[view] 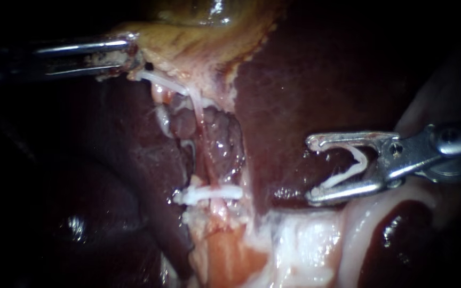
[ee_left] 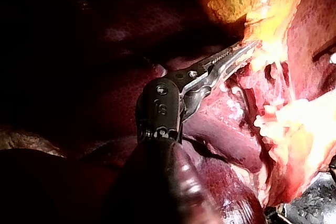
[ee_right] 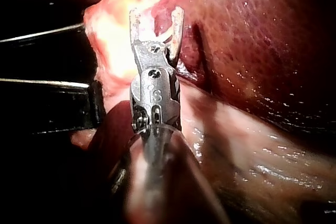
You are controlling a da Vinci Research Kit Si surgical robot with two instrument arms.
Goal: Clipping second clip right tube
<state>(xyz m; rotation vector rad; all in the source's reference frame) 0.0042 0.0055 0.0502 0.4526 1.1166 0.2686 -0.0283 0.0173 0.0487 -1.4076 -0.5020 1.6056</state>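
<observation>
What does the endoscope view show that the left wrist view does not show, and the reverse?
Only the endoscope view: the right instrument carrying a loaded clip, and a placed clip on the tissue. Only the left wrist view: the wrist joint of the left instrument. Both: the left instrument gripping the gallbladder, with the liver beside it.

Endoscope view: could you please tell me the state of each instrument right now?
Left instrument: shut on the yellowish gallbladder tissue.
Right instrument: spread wide, holding a white V-shaped clip.
</observation>
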